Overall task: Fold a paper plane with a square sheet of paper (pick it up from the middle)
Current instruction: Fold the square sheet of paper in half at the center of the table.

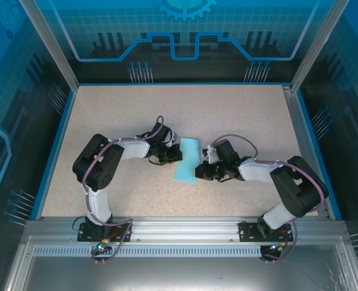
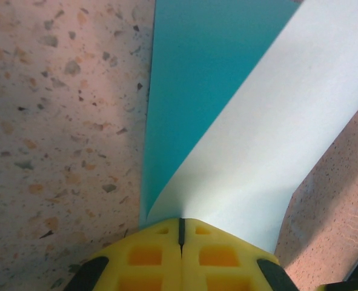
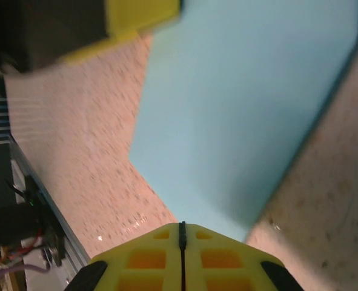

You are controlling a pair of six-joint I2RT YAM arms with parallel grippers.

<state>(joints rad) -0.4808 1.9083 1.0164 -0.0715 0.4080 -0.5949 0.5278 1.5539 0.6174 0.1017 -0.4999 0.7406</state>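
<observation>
One sheet of paper (image 1: 186,159), two arms (image 1: 100,167)

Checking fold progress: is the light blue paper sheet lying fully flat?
No, the light blue paper sheet curls up over itself at the left tool's closed tips.

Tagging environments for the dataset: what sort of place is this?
Most likely a purpose-built robot work cell or demo booth. A speckled tabletop sits inside an aluminium frame, walled by blue panels printed with gear and circuit graphics, with the left arm and right arm bolted at its near edge.
</observation>
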